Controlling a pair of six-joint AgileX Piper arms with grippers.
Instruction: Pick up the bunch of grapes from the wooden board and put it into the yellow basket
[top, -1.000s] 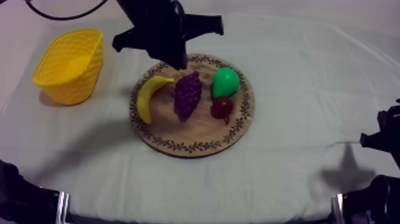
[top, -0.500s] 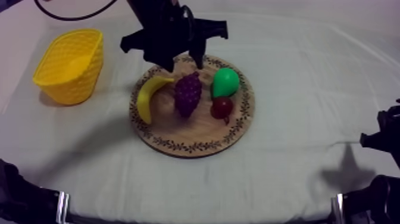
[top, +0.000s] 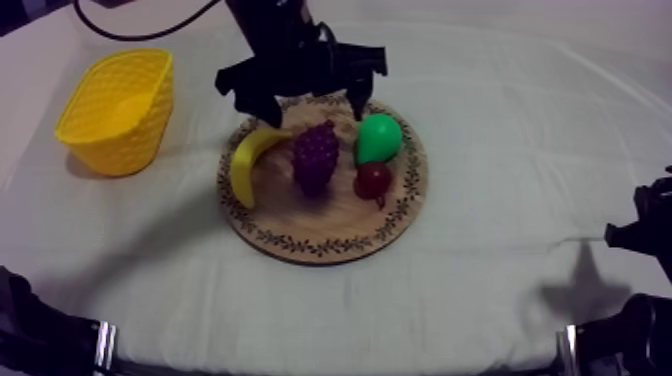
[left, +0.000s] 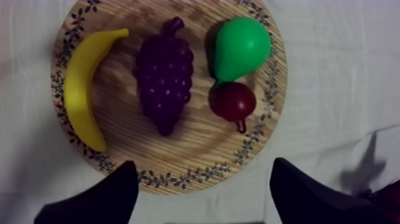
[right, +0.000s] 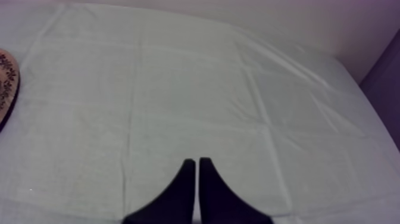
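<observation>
The purple bunch of grapes (top: 315, 157) lies in the middle of the round wooden board (top: 330, 232), between a banana (top: 248, 163) and a green pear (top: 378, 138). My left gripper (top: 310, 103) hangs open over the board's far rim, just behind the grapes and apart from them. In the left wrist view the grapes (left: 165, 74) lie on the board (left: 196, 149) ahead of the wide-spread fingers (left: 101, 199), with nothing between them. The yellow basket (top: 115, 105) stands at the far left. My right gripper (right: 197, 179) is shut over bare cloth.
A small red fruit (top: 373, 180) lies against the pear, right of the grapes. The right arm (top: 640, 235) rests low at the table's right edge. The board's rim (right: 7, 83) shows far off beside the right gripper. Bare cloth lies between board and basket.
My left gripper's fingers have spread from shut to wide open, and the gripper has shifted a little to the right over the board's far rim. Fruit, basket and right arm have not moved.
</observation>
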